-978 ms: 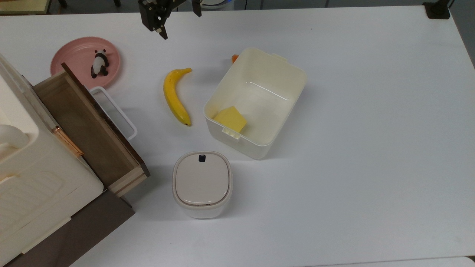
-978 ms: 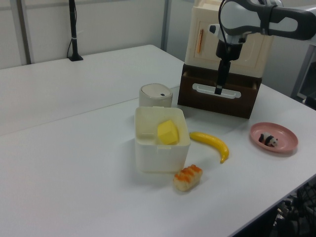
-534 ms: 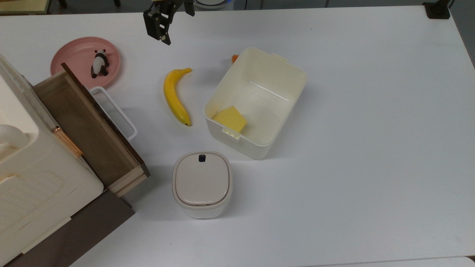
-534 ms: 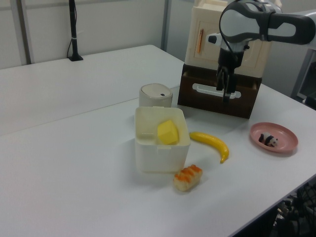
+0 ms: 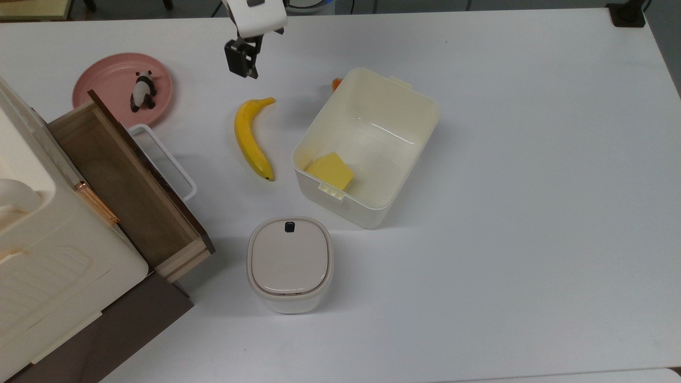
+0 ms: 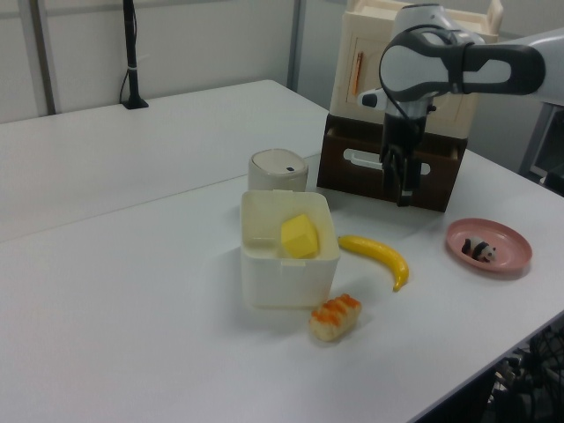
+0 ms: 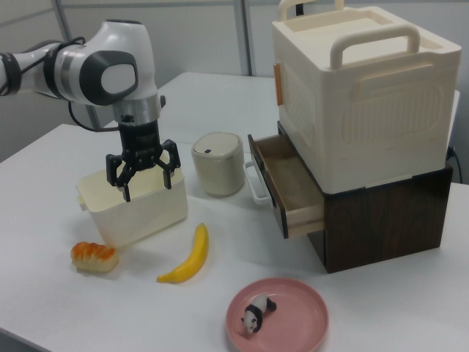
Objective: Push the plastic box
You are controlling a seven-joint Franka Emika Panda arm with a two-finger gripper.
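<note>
The plastic box (image 5: 404, 125) is a lidless cream tub near the table's middle, with a yellow block (image 5: 331, 170) in one corner. It also appears as the plastic box (image 6: 287, 264) in the left view and the plastic box (image 7: 139, 213) in the right view. My gripper (image 5: 242, 64) hangs in the air, open and holding nothing, beyond the banana's tip and off to the top view's left of the box. In the right view my gripper (image 7: 146, 185) has its fingers spread in front of the box's rim. In the left view my gripper (image 6: 404, 189) points down above the banana (image 6: 377, 257).
A banana (image 5: 252, 138) lies to the top view's left of the box, and a bread roll (image 7: 94, 257) sits against the box's far end. A lidded bin (image 5: 290, 263), a pink plate (image 5: 106, 80) with a panda, and a cabinet with an open drawer (image 5: 127, 181) stand around.
My gripper has moved down, closer to the banana's tip and the box, and its wrist has turned. The box and other objects have not moved.
</note>
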